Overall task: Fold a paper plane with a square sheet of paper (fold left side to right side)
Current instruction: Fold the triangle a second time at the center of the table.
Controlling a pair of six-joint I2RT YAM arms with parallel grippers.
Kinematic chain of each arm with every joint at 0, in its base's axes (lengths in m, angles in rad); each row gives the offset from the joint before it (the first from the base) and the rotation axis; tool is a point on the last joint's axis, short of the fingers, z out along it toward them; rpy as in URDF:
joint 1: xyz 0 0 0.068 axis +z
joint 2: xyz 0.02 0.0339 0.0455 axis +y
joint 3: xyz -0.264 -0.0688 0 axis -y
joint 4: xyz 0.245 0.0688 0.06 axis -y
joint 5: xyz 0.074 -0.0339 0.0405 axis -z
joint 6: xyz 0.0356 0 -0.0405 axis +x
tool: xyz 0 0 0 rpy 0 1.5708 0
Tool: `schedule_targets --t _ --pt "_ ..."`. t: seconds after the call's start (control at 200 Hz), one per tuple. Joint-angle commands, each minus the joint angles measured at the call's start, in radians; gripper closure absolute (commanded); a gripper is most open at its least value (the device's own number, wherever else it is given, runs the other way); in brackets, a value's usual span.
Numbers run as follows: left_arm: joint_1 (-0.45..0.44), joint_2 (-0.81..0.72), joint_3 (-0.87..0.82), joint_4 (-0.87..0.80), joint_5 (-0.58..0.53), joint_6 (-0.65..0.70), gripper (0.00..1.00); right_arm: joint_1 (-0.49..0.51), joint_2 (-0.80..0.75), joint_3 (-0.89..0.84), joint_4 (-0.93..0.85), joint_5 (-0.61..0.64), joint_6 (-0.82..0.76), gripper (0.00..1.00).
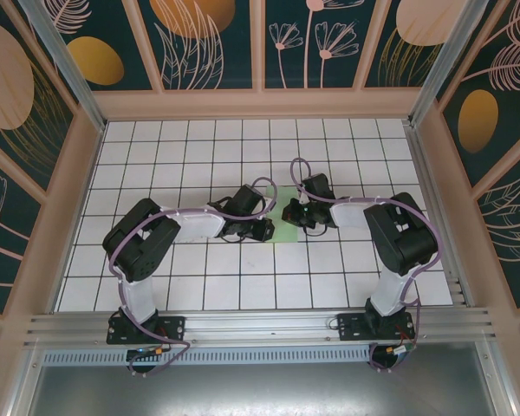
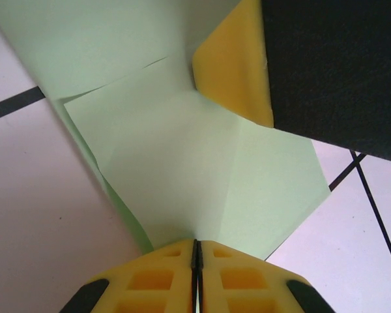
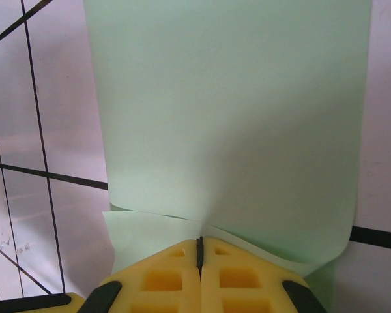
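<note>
From where I stand, this looks like the middle of the left-to-right fold. The sheet (image 1: 284, 232) sits near the middle of the table (image 1: 199, 156), a little right of centre, and both arms are bent in over that same spot. The left gripper (image 1: 267, 230) is still closing on the sheet (image 2: 202, 163). In its wrist view the 2 yellow fingers almost meet, with the paper coming straight out from between them. The right gripper (image 1: 293, 214) is clamped, nipping an edge that curls up at its fingertips, and 1 of its yellow pads (image 2: 238, 72) presses on the paper from the far side. I'd say the next move needs the left arm to carry its edge across to meet the opposite edge squarely. The right would hold the paper down so it cannot skate over the tiles, and then the crease gets pressed flat. The sheet (image 3: 228, 98) is pale green, plain and very thin. It is not lying flat: 1 layer overlaps another, with faint slanted creases and a corner poking out. It looks floppy enough to buckle if the 2 grips pull unevenly.
</note>
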Motion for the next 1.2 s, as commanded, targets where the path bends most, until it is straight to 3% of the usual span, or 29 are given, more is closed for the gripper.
schedule_targets --t 0.0,0.37,0.836,1.196 --pt "0.003 0.021 -0.018 -0.004 -0.005 0.015 0.88 0.008 -0.014 -0.008 -0.091 0.038 -0.03 0.98" --pt "0.004 0.019 -0.056 -0.02 -0.04 0.022 0.9 0.039 -0.211 -0.067 -0.129 0.071 -0.014 0.98" --pt "0.002 0.038 -0.064 -0.024 -0.08 0.017 0.92 0.115 -0.061 0.001 -0.043 0.03 0.031 0.98" --pt "0.001 0.043 -0.063 -0.035 -0.09 0.014 0.92 0.12 -0.034 -0.009 -0.118 0.077 0.004 0.98"
